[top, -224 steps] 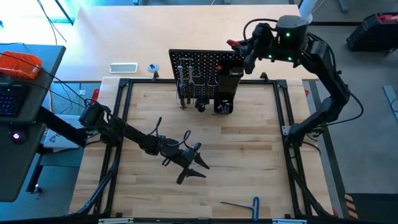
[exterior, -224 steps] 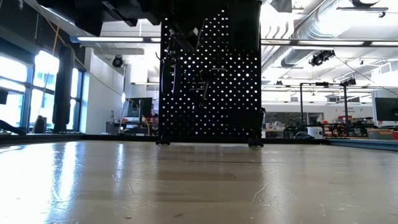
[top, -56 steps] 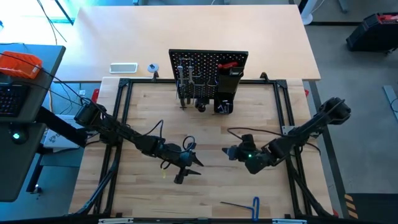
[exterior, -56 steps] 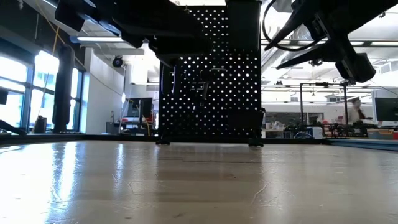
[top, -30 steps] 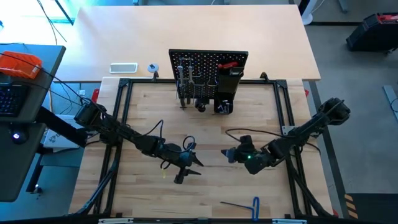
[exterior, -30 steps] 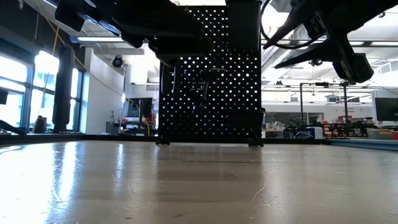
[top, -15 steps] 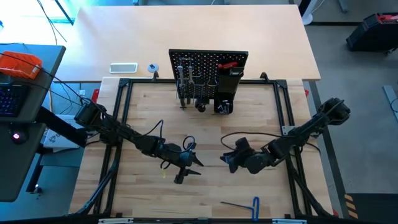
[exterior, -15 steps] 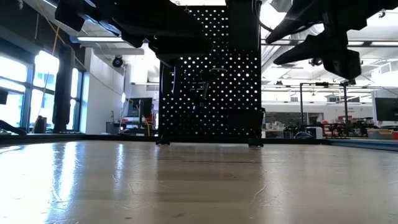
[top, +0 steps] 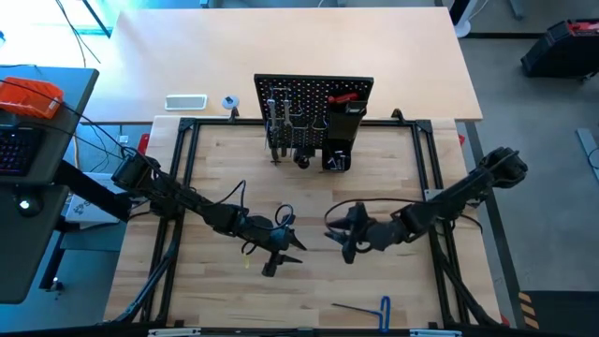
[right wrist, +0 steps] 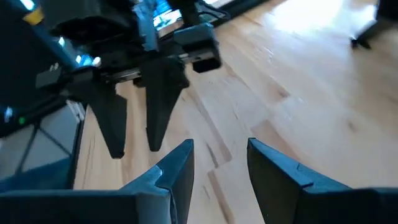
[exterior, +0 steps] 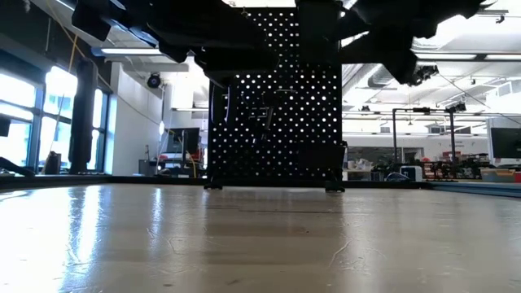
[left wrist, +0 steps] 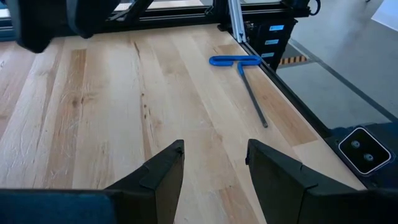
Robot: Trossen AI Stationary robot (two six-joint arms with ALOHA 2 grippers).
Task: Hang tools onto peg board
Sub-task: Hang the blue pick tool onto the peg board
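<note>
Bare pale-wood tabletop [top: 393, 178] lies open in front of the upright perforated black peg board [top: 314, 94], whose hooks and box holder [top: 344, 126] carry tools, while the left gripper [top: 281, 255] and right gripper [top: 339, 241], both parted and empty, hover mid-table, the blue-handled hex key [top: 370, 306] lying farthest from the board.

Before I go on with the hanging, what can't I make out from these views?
- Tools on the upright black peg board: high view, too small to identify each.
- Low view: board seen against the light; hung tools unclear, arms cut off by the top edge.
- Blue-handled hex key: absent from low view.
</note>
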